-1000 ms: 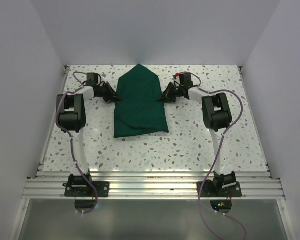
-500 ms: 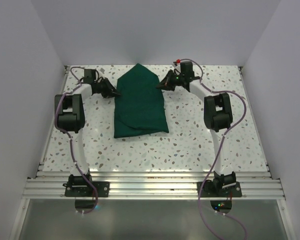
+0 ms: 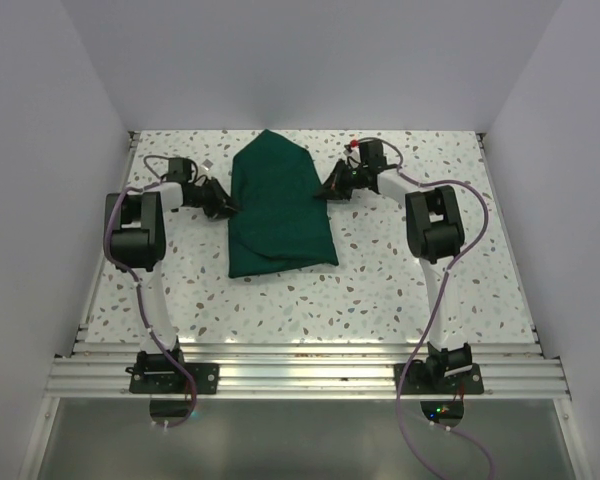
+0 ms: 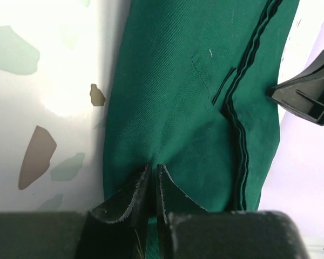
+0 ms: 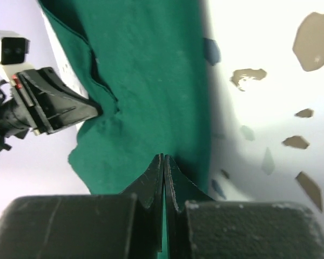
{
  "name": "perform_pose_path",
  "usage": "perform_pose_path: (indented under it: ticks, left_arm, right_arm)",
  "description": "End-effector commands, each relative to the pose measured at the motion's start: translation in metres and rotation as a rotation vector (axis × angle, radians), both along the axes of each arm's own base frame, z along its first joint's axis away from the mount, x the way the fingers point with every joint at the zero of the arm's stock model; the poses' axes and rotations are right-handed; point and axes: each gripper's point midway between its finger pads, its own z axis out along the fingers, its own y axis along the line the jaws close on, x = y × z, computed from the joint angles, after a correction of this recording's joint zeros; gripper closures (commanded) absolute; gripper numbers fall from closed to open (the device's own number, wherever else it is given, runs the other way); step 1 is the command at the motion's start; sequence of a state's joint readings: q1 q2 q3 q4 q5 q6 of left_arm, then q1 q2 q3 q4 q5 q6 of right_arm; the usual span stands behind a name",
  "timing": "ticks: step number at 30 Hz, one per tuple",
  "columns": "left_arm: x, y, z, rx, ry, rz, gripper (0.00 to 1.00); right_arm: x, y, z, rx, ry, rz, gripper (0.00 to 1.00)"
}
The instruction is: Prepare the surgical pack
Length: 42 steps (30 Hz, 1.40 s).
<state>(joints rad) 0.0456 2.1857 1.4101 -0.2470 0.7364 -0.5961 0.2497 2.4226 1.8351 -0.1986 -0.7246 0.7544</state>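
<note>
The dark green drape [image 3: 280,205] lies folded lengthwise at the middle of the table, pointed at its far end. My left gripper [image 3: 229,204] is at its left edge, low on the table. In the left wrist view the left gripper [image 4: 154,168] is shut with a pinch of green drape [image 4: 178,97] between its jaws. My right gripper [image 3: 326,190] is at the drape's right edge. In the right wrist view the right gripper [image 5: 163,157] is shut on the drape [image 5: 146,81]. Each wrist view shows the other gripper across the cloth.
The speckled white table [image 3: 400,290] is walled on the left, right and back. An aluminium rail [image 3: 300,375] runs along the near edge with both arm bases on it. Purple cables loop beside each arm.
Both grippers rose toward the far end, then came back nearer and lower at the drape's sides. The drape's far tip stayed a point but shifted a little to the left.
</note>
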Motion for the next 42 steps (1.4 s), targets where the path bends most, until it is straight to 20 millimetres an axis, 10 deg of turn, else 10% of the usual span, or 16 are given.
perform_pose_path:
  ticks: [1,9,18,24,34,42]
  left_arm:
    - [-0.003,0.020,-0.013,0.069,0.029,0.012,0.87]
    - [0.029,0.028,0.016,0.102,-0.045,0.003,0.83]
    - [0.030,0.020,0.087,0.053,-0.195,0.001,0.67]
    - [0.005,0.010,0.059,-0.012,-0.128,-0.017,0.65]
    - [-0.014,0.029,-0.013,0.064,0.052,0.008,0.70]
    - [0.019,0.036,0.025,0.065,-0.049,0.020,0.71]
  right_arm:
    - [-0.010,0.001,-0.019,-0.004,0.028,0.034,1.00]
    - [-0.014,-0.016,-0.030,-0.129,0.063,-0.002,1.00]
    - [-0.016,-0.006,0.039,-0.076,-0.047,0.048,1.00]
    - [-0.021,-0.004,0.041,-0.059,-0.058,0.053,1.00]
    - [-0.031,-0.016,-0.034,-0.139,0.065,0.060,1.00]
    - [-0.010,-0.012,-0.007,-0.144,-0.007,0.057,1.00]
